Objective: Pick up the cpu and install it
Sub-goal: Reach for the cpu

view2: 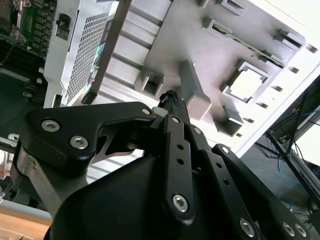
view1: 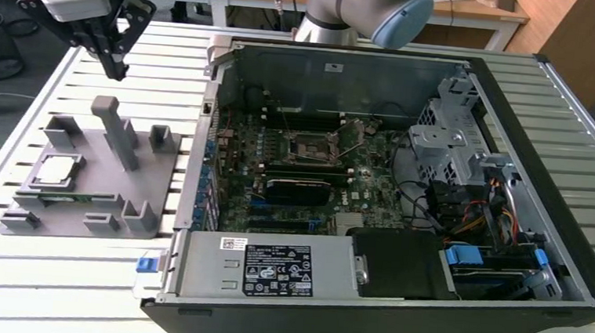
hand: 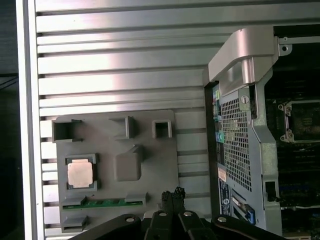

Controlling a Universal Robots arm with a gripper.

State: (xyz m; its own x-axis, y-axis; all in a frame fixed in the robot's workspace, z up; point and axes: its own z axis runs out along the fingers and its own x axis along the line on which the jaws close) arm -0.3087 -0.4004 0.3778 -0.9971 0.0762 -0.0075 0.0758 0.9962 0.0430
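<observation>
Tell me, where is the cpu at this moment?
The cpu lies in a square pocket of the grey holder at the exterior view's left, beside the computer case, with the green memory stick next to it.

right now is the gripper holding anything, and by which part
Nothing is held. The black gripper is shut and empty; the small silver-topped square cpu lies in the grey plastic fixture.

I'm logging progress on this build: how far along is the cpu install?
Done: nothing yet. The cpu lies in its pocket on the grey holder, beside the computer case. In hand: nothing; the gripper hangs above the table near the holder, shut and apart from the cpu. Left: the pick-up, and seating the cpu in the motherboard socket.
</observation>
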